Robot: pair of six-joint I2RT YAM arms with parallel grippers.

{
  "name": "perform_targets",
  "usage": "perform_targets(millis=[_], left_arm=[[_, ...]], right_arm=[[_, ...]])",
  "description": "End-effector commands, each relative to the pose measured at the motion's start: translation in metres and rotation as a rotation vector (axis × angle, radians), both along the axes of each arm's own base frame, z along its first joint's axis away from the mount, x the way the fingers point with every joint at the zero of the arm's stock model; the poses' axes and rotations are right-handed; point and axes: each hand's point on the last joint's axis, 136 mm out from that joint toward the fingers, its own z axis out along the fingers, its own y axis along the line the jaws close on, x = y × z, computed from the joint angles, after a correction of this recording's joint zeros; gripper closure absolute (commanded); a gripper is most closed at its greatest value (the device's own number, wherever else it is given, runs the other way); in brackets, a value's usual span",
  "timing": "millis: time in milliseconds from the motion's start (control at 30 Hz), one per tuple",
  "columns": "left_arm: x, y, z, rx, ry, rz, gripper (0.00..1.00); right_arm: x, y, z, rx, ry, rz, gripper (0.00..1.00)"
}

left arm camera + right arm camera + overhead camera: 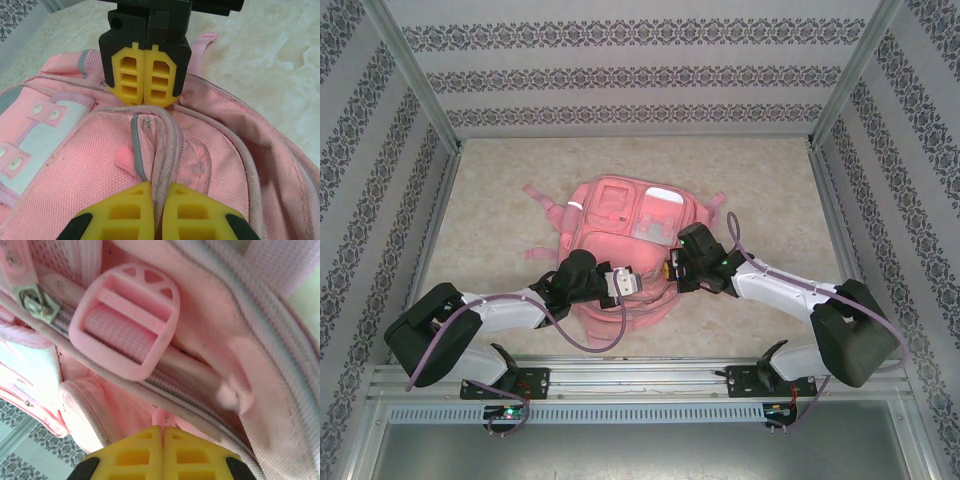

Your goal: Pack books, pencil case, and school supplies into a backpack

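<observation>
The left gripper (160, 186) is pinching a raised piped seam (162, 145) of the soft pink fabric backpack (620, 215), probably to steady the cloth. The bag is lying flat beneath both grippers. Just ahead of it, the right gripper (144, 94) is pressing its fingers (135, 455) together beside the grey zipper track (185, 385), likely seeking the pull; whether it is gripping anything is unclear.

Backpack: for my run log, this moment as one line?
backpack: lying on table | left gripper: shut on backpack fabric | right gripper: shut, against backpack
</observation>
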Motion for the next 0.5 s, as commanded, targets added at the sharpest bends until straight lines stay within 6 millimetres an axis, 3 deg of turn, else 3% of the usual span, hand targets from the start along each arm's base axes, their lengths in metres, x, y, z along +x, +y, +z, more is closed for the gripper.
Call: perform_targets(millis=[0,67,100,133,233,333,400,467], left_arm=[[0.001,-0.005,0.031,-0.087,-0.091,-0.028,1.0],[0.001,-0.004,0.03,-0.083,-0.092,-0.024,1.0],[0.001,-0.003,0.03,-0.082,-0.095,-0.022,1.0],[0.001,-0.003,0.03,-0.082,-0.096,-0.022,1.0],[0.0,-0.003,0.033,-0.09,-0.098,-0.021,1.0],[-0.003,-0.005,0.04,-0.117,-0.092,-0.04,1.0],[-0.006,-0.007,0.044,-0.127,-0.08,-0.055,1.0],[-0.008,-0.007,0.045,-0.12,-0.064,-0.071,1.0]], right_arm=[[0.008,-0.022,-0.016,-0.008,0.053,-0.172,1.0],[0.008,-0.017,-0.015,0.003,0.048,-0.137,0.98],[0.005,-0.017,-0.014,0.002,0.048,-0.119,0.83],[0.003,-0.017,-0.014,0.004,0.048,-0.108,0.75],[-0.002,-0.018,-0.014,-0.013,0.012,-0.002,0.74],[0.017,-0.017,0.004,-0.055,-0.202,0.301,0.67],[0.033,-0.022,0.024,-0.191,-0.46,0.6,0.64],[0.032,-0.028,0.04,-0.375,-0.628,0.903,0.6]])
